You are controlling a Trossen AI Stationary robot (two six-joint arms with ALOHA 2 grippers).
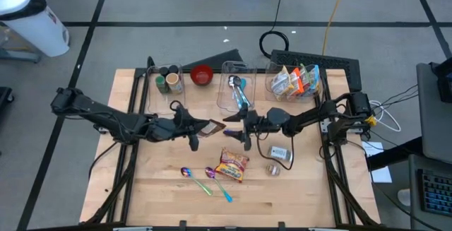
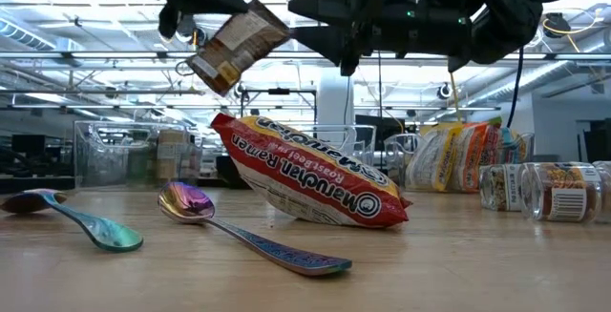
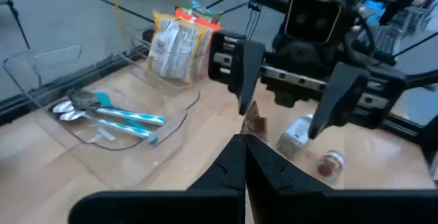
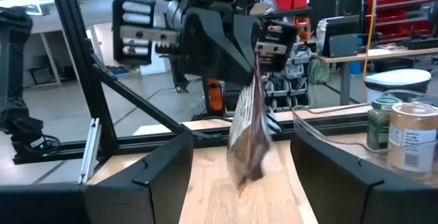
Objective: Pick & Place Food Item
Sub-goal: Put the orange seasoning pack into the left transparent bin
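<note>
My left gripper (image 1: 199,128) is shut on a small brown food packet (image 1: 212,127) above the middle of the table. The packet also shows in the low view (image 2: 239,45) and in the right wrist view (image 4: 248,138). My right gripper (image 1: 237,131) faces it from the table's right, open. Its fingers (image 3: 241,70) stand on either side of the packet's free end without touching it. A red ramen packet (image 1: 234,164) rests tilted on the table nearer the front edge. My left gripper pinches the brown packet's upper end (image 4: 250,63) between its two fingers, coming roughly level from the table's left. The packet hangs tilted below the fingers (image 4: 226,46), lifted clear of the table, with its free end toward my right gripper.
Two iridescent spoons (image 1: 195,179) lie left of the ramen. Two small jars (image 1: 279,153) lie to its right. At the back stand a clear bin with utensils (image 1: 237,93), a bin of snack packets (image 1: 296,81), a red bowl (image 1: 202,74) and a jar bin (image 1: 169,81).
</note>
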